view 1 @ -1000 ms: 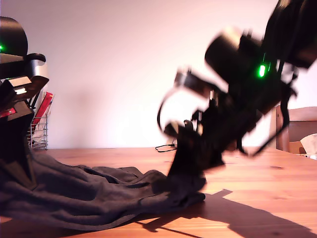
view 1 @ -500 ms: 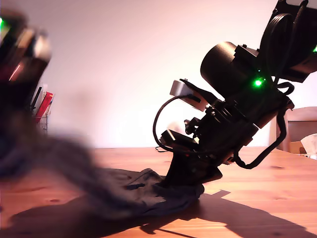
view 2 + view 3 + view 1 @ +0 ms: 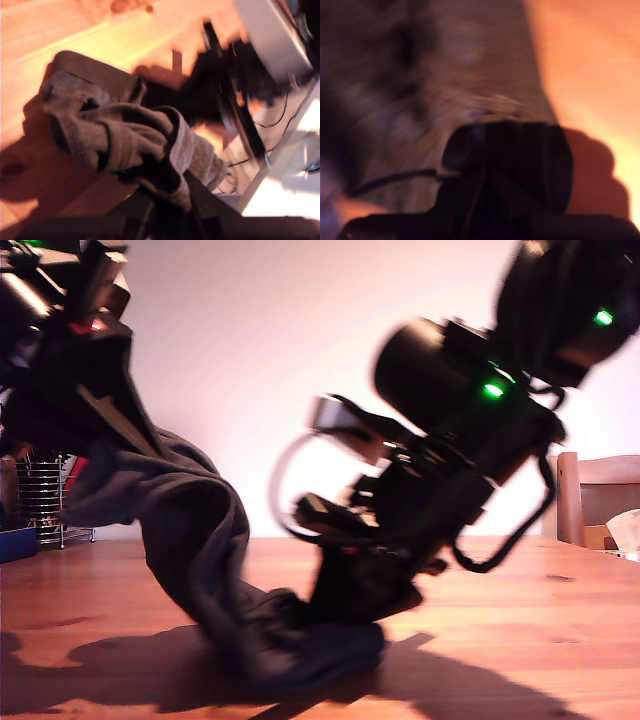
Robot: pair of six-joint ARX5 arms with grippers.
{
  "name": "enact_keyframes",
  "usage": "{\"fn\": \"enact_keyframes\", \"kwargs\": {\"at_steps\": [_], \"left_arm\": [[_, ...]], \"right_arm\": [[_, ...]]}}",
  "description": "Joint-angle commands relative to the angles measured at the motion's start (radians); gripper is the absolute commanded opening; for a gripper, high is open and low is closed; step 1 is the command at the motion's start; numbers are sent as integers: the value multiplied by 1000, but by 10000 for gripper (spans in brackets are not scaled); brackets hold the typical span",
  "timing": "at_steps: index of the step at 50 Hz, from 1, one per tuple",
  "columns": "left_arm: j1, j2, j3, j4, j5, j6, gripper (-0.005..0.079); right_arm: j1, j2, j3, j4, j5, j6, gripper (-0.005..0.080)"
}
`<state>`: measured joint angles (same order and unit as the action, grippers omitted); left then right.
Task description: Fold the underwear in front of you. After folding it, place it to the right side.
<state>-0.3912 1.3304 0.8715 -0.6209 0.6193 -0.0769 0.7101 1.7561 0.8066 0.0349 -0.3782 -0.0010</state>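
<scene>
The dark charcoal underwear [image 3: 190, 530] hangs in a limp arc from the exterior view's upper left down to the wooden table [image 3: 520, 640]. My first gripper [image 3: 85, 405] is raised high at the exterior view's left and is shut on the upper end; its wrist view shows the bunched underwear [image 3: 120, 140] dangling from the first gripper [image 3: 167, 200]. My second gripper [image 3: 345, 605] is low on the table near the middle and is shut on the lower end. In its blurred wrist view the underwear [image 3: 445, 75] fills the area beyond the second gripper [image 3: 505, 145].
A wire rack [image 3: 40, 505] and a blue object [image 3: 15, 540] stand at the back on the exterior view's left. A wooden chair [image 3: 600, 495] is at the exterior view's right edge. Bare tabletop lies toward the exterior view's right.
My first gripper rose with one end of the underwear, lifting most of the cloth off the table. My second arm shifted slightly toward the exterior view's left, keeping its end low.
</scene>
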Motion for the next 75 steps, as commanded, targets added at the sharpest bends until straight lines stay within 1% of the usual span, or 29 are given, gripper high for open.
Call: {"fn": "enact_keyframes", "kwargs": {"at_steps": [1, 2, 3, 7, 9, 10, 15, 18, 24, 28, 37, 46, 56, 65, 71, 75], "left_arm": [[-4, 46, -1, -5, 2, -17, -21], [-4, 52, -1, -12, 2, -17, -21], [-4, 58, -1, -23, 3, -21, -21], [-4, 72, -1, -77, 3, -11, -21], [-4, 72, -1, -109, 2, -11, -21], [-4, 72, -1, -119, 1, 16, -21], [-3, 71, -1, -176, -2, 37, -21], [-3, 71, -1, -219, -35, 57, -21], [-3, 71, -1, -275, -131, 86, -21], [-3, 71, -1, -292, -157, 86, -21], [-3, 71, -1, -288, -188, 85, -21], [-3, 71, -1, -286, -173, 84, -21], [-3, 71, -1, -293, -135, 84, -21], [-3, 71, -1, -304, -82, 85, -21], [-3, 71, -1, -307, -46, 85, -21], [-3, 71, -1, -307, 5, 85, -21]], "right_arm": [[11, 4, 8, -15, 14, -2, -13], [15, 4, 8, -20, 14, -5, -13], [16, 4, 8, -23, 37, -9, -13], [16, 4, 9, -26, 72, -30, -13], [12, 4, 11, -30, 76, -35, -13], [10, 4, 14, -34, 75, -38, -13], [-5, 4, 38, -88, 73, -56, -13], [-8, 3, 61, -128, 60, -56, -13], [-8, -6, 119, -192, 2, -53, -13], [-2, -6, 161, -225, -41, -43, -13], [33, -6, 202, -233, -76, -5, -13], [63, 10, 202, -199, -83, 12, -13], [68, 51, 202, -138, -80, 30, -13], [69, 109, 202, -137, -85, 30, -13], [71, 117, 202, -146, -85, 31, -13], [71, 117, 202, -172, -86, 31, -13]]}}
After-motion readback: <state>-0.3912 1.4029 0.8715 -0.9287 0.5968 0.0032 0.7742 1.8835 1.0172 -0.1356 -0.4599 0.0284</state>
